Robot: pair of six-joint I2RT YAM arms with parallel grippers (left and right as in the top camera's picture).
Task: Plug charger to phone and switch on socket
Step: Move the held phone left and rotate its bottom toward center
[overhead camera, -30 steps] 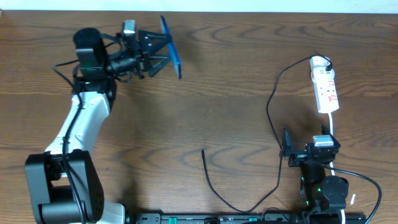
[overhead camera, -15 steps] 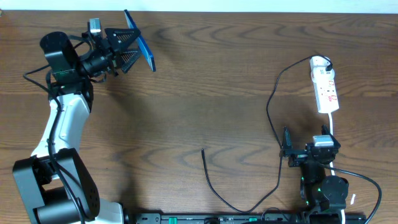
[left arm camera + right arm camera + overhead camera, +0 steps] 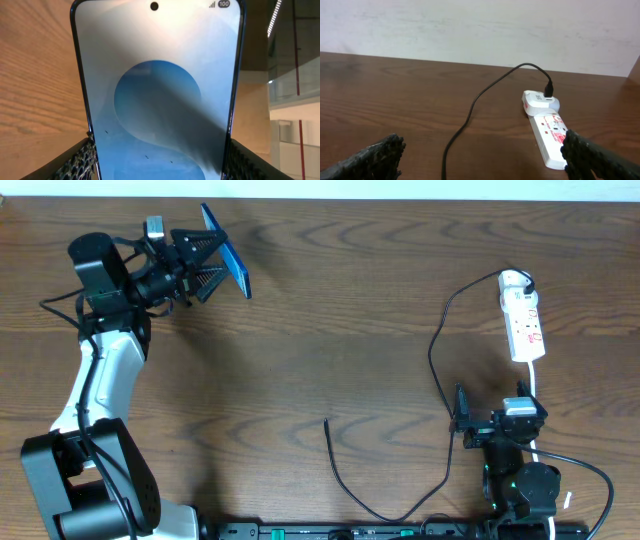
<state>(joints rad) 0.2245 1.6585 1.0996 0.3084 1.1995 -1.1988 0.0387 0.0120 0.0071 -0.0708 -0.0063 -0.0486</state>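
The phone (image 3: 229,254), its blue screen lit, is held off the table at the back left, tilted on edge, with my left gripper (image 3: 214,260) shut across its width. In the left wrist view the phone (image 3: 157,95) fills the frame, with the fingers (image 3: 80,160) pressed to both long edges. The white socket (image 3: 524,318) lies at the far right. The charger (image 3: 437,370) runs from it in a loop, and its tip (image 3: 326,423) lies free at mid-table. My right gripper (image 3: 496,422) stands open just short of the socket (image 3: 547,131), with nothing in it and the charger cable (image 3: 468,115) ahead.
The socket's white cord (image 3: 536,385) runs to the front past the right arm. A pale wall (image 3: 480,30) rises behind the table's far edge. The charger cable lies on the wood between the two arms.
My left arm swung left with the phone in its grip, then edged very slightly right. The right arm, the charger and the socket have not moved.
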